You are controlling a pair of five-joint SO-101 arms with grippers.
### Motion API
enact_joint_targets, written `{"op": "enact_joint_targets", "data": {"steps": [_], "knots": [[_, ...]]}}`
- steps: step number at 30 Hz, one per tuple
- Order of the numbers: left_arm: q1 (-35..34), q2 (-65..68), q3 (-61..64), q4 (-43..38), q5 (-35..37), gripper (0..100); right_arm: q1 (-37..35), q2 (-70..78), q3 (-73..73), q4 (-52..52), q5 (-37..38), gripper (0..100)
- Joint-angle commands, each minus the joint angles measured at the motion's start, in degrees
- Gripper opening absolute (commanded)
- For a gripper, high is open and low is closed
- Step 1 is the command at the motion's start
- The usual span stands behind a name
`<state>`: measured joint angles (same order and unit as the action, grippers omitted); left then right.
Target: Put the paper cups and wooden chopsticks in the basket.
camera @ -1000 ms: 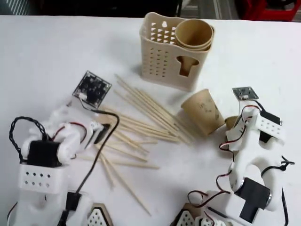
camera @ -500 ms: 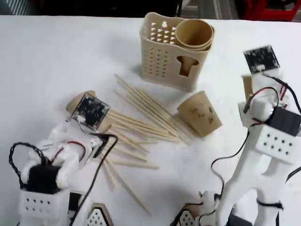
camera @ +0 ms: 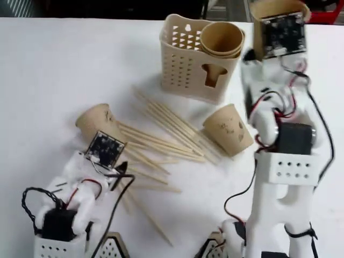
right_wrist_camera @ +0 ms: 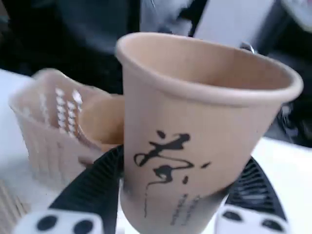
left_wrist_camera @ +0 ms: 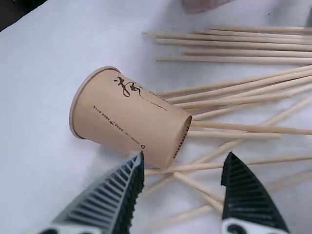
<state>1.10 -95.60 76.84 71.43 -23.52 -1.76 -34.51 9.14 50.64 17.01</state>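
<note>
1. Upper right of frame: right gripper [right_wrist_camera: 175,197] clenched on upright tan paper cup [right_wrist_camera: 204,122], just beside beige perforated plastic basket [camera: 185,64].
2. Lower left: left gripper [left_wrist_camera: 184,161] released, near second tan paper cup [left_wrist_camera: 129,117] lying sideways against scattered wooden chopsticks [camera: 161,140].

To me the held paper cup [right_wrist_camera: 204,97] looks like matt brown paper, smooth, with a rolled rim and dark printed strokes. The lying paper cup [left_wrist_camera: 129,119] has the same dull paper skin. The wooden chopsticks [left_wrist_camera: 234,44] are pale bare wood, without varnish. The basket [camera: 183,64] seems to be cream plastic with a soft sheen. The fingers [left_wrist_camera: 114,200] of the left gripper [left_wrist_camera: 184,158] are dark ribbed plastic, and those of the right gripper [right_wrist_camera: 185,163] look the same. The table [camera: 64,64] is white, smooth and matt.
</note>
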Motion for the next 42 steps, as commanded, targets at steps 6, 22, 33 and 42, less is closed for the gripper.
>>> {"op": "enact_joint_targets", "data": {"steps": [6, 22, 33, 42], "knots": [[-0.48, -8.84, 8.44, -3.16, 5.89, 26, -6.73, 13.85, -1.32, -20.88, -2.90, 19.8], [-4.09, -8.84, 11.52, -5.71, 5.63, 26, -6.46, 33.89, -1.58, -35.56, -2.99, 32.4], [-4.09, -8.84, 11.60, -5.54, 5.63, 26, -6.81, 33.36, -1.67, -32.31, -2.90, 33.0], [-4.09, -8.84, 11.69, -5.45, 5.63, 26, -6.46, 33.36, -1.67, -32.75, -2.90, 37.7]]}}
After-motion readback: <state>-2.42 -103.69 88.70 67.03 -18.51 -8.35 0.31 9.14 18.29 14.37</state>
